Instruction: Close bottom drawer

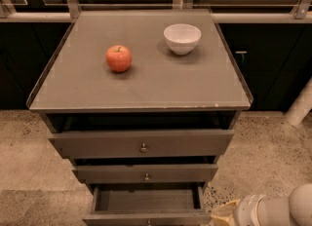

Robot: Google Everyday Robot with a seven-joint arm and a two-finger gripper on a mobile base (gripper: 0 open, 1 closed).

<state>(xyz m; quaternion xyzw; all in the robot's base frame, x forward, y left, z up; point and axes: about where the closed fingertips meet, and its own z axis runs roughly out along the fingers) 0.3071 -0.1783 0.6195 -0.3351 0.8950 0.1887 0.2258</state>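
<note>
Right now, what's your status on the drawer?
Gripper low, beside bottom drawer, right side. Drawer open, looks empty. Nothing in the way.

Grey-brown drawer, lowest under the bench's front edge, stands pulled open; gripper just beside its right corner.
</note>
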